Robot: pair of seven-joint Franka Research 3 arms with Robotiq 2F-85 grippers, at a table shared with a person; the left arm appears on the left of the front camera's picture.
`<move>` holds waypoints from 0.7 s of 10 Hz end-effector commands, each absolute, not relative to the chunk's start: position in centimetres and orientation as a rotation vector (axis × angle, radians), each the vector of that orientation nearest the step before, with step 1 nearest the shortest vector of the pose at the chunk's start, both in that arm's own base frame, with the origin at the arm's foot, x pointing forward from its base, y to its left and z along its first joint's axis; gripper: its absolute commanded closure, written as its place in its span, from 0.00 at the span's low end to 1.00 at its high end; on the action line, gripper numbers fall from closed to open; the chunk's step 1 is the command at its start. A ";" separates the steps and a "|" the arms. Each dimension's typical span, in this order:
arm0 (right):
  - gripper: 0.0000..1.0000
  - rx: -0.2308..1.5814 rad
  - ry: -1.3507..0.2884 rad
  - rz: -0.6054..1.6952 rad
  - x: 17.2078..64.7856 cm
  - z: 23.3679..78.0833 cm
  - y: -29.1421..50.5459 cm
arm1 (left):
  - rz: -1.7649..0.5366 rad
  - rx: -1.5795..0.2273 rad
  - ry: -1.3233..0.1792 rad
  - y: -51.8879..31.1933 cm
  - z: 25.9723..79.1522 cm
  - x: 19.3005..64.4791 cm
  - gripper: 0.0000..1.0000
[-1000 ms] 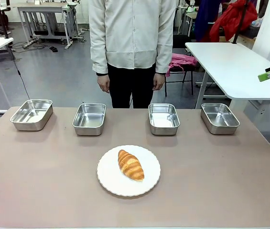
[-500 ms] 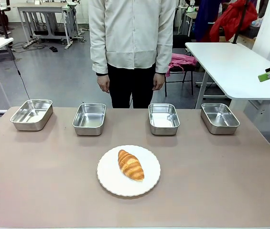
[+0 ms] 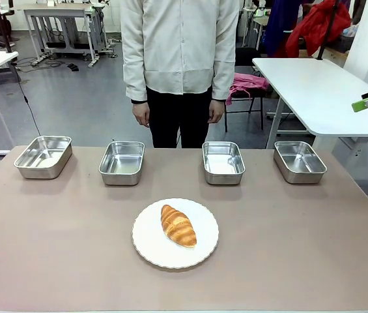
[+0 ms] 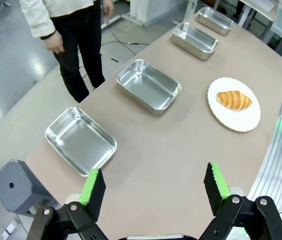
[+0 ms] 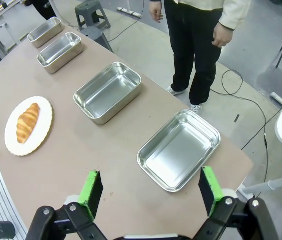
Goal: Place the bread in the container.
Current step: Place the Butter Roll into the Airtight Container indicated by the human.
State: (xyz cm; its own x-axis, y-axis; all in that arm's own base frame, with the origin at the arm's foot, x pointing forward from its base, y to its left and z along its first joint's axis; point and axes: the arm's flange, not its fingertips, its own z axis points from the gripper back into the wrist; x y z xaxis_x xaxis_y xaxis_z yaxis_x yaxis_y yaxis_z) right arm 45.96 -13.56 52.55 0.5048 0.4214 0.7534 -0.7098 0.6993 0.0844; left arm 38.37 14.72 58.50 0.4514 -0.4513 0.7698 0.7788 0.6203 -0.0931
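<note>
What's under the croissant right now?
A round white plate lies under the croissant, on the table. The patch of plate directly beneath it is hidden.

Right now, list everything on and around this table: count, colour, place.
bread: one, golden-brown, lying on the plate
plate: one, white, round, near middle of the table
steel pans: four, shiny silver, empty, in a row along the far edge
table: one, greyish brown, in front of the robot
side table: one, white, behind on the right
person: one, cream shirt and black trousers, standing at the far side, hands down
left tool: one, black with green pads, open, raised over the table's left end
right tool: one, black with green pads, open, raised over the right end
</note>
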 end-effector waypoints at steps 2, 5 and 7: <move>0.00 0.425 -0.791 0.708 46.1 52.6 -13.5 | -0.808 -0.480 -0.791 14.7 58.7 38.2 0.00; 0.00 0.425 -0.791 0.708 46.1 52.6 -13.5 | -0.808 -0.480 -0.791 14.7 58.7 38.2 0.00; 0.00 0.425 -0.791 0.708 46.1 52.6 -13.5 | -0.808 -0.480 -0.791 14.7 58.7 38.2 0.00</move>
State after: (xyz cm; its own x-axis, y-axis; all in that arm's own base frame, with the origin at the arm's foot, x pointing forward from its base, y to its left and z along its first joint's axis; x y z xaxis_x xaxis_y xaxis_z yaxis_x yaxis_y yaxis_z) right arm 45.96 -13.57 52.55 0.5050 0.4213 0.7533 -0.7101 0.6990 0.0851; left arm 38.37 14.72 58.50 0.4514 -0.4513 0.7698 0.7789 0.6203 -0.0931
